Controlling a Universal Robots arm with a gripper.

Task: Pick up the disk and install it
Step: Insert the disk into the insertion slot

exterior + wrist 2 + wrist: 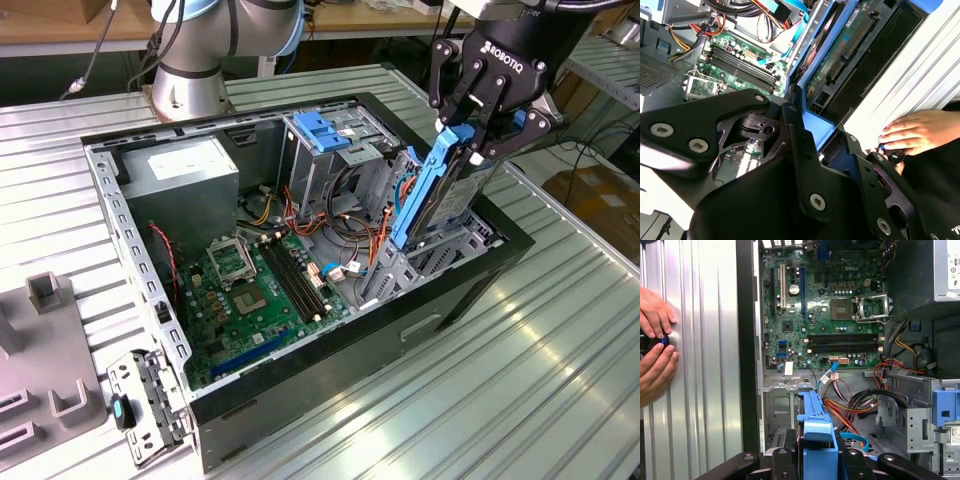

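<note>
The black gripper (pixel 470 135), marked with white lettering, is clamped on the flat dark hard disk (pixel 432 185) in its bright blue plastic carrier. It holds the disk steeply tilted over the drive bay of the open black computer case (pixel 300 370), at the case's end toward the exterior view's right edge of the ribbed metal surface (pixel 520 380).
</note>
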